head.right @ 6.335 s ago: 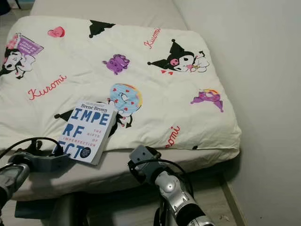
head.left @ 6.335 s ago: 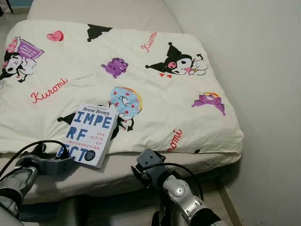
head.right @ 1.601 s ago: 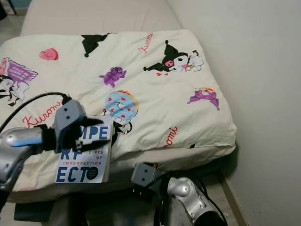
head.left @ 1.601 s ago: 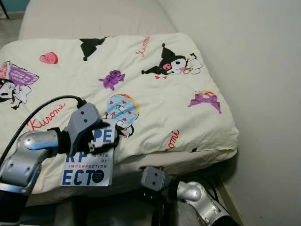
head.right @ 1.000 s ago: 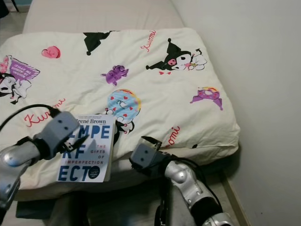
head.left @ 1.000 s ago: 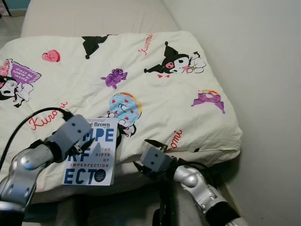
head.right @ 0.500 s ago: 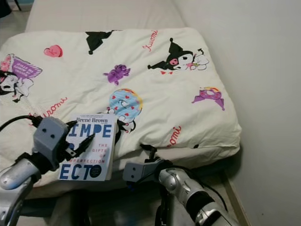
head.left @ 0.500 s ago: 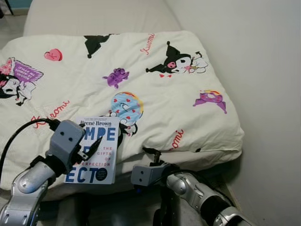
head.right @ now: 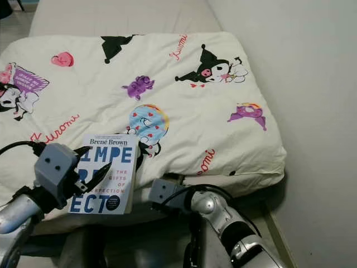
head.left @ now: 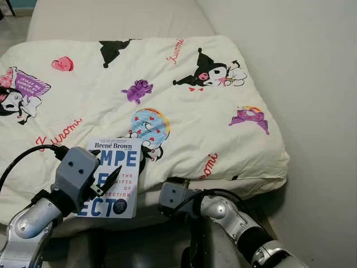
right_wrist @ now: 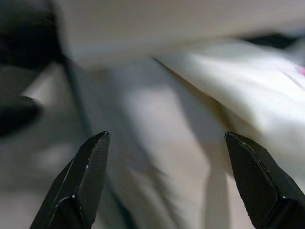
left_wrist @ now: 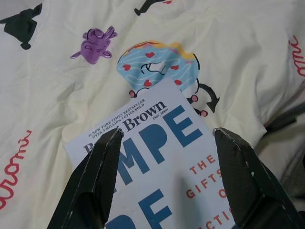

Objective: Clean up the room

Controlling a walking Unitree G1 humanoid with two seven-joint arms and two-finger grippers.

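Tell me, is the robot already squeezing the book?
No, the left gripper hovers over the book with its two black fingers spread wide apart, not closed on it.

Head stereo looks down at bed (head.left: 139, 22); wrist cams close.

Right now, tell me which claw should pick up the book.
Left. The left claw is open directly over the book, one finger on each side of the cover. The right claw is also open but low at the bed edge, beside the book and aimed at the mattress side.
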